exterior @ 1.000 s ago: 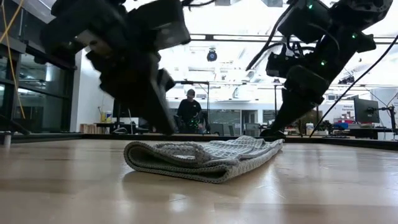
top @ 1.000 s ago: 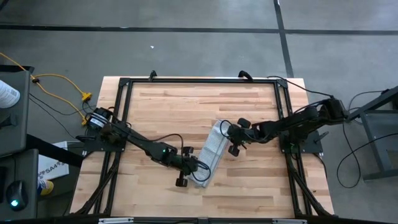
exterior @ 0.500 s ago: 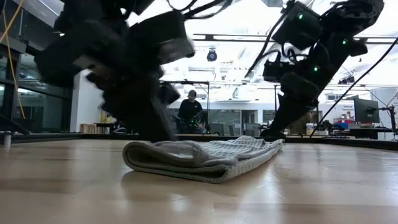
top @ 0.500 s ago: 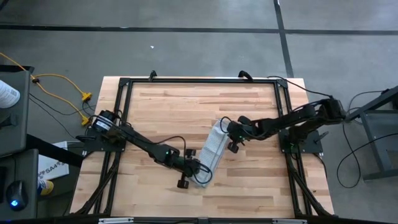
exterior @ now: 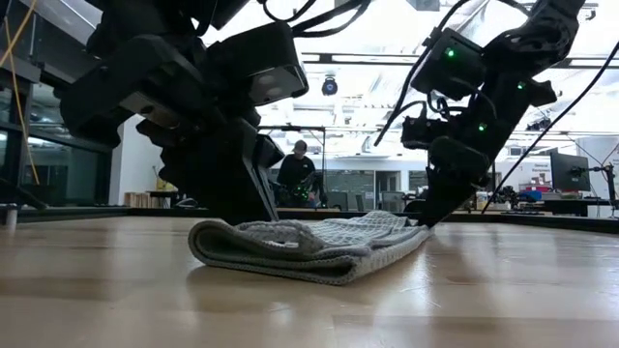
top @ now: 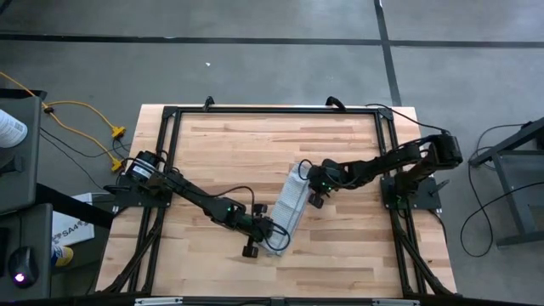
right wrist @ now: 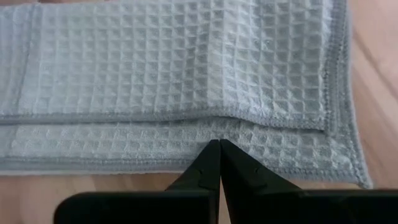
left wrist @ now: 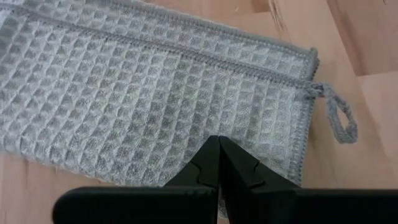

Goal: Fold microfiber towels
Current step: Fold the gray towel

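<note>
Tabletop [top: 221, 149]: light wooden planks, bordered by a black frame [top: 272, 110].
Resting on it: folded grey waffle-weave towel [top: 287, 209], lying diagonally near centre.

One camera looks straight down on the table [top: 212, 153]; another sits level at its surface; both wrist cameras hang close over the towel [top: 289, 208], which all views share near the table's centre.

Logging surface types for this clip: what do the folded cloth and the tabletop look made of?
The folded grey-blue towel looks like soft waffle-weave fabric, probably microfiber: a grid of small raised squares, stitched hems, a corner hanging loop. The pale wooden tabletop looks like jointed wood strips with a smooth, faintly glossy finish.
</note>
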Controlling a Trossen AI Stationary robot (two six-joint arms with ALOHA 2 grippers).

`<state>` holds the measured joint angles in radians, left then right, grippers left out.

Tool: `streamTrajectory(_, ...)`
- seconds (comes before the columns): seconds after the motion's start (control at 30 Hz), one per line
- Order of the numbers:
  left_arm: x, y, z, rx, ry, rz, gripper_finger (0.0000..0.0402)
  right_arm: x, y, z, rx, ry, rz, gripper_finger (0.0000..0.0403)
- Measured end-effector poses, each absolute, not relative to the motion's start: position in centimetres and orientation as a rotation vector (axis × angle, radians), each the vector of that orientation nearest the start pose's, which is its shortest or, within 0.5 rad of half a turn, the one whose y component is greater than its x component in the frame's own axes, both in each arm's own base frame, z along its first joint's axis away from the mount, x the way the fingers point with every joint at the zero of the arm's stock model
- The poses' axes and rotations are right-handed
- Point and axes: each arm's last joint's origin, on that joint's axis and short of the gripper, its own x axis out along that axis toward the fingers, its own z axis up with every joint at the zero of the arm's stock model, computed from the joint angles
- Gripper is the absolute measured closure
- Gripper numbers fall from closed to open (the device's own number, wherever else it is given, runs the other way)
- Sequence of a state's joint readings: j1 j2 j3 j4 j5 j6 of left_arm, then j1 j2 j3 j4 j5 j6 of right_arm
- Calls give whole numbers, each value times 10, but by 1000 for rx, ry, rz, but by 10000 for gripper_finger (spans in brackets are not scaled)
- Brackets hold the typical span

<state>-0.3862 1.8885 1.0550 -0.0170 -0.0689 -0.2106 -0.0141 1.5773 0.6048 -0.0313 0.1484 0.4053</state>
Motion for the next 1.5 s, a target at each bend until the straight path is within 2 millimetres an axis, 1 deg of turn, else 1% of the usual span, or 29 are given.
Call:
streamTrajectory(0.23, 350, -140, 142, -41, 836, -195, 401, 266, -29, 122, 284, 935, -338, 401)
streamTrajectory(0.37, 351, -140, 142, -46, 828, -165, 401, 271, -38, 125, 271, 924, -328, 401)
streamTrajectory(0.43, 353, -140, 141, -49, 812, -156, 401, 277, -41, 124, 269, 919, -310, 401)
streamTrajectory(0.53, 354, -140, 139, -50, 798, -158, 401, 284, -43, 118, 263, 925, -290, 401)
streamTrajectory(0.73, 358, -141, 130, -42, 786, -137, 401, 305, -45, 109, 248, 936, -254, 401)
streamTrajectory(0.87, 363, -143, 126, -49, 769, -142, 401, 317, -47, 109, 223, 935, -237, 401)
streamTrajectory(1.0, 373, -148, 125, -50, 765, -148, 401, 326, -49, 117, 196, 918, -215, 401)
streamTrajectory(1.1, 379, -150, 128, -32, 764, -163, 401, 330, -50, 121, 178, 913, -213, 401)
streamTrajectory(1.23, 384, -153, 130, -30, 775, -174, 401, 329, -54, 121, 183, 937, -226, 401)
streamTrajectory(1.37, 387, -154, 135, -20, 798, -174, 401, 329, -53, 121, 181, 934, -225, 401)
streamTrajectory(1.5, 390, -155, 144, 35, 821, -182, 401, 330, -53, 125, 180, 914, -222, 401)
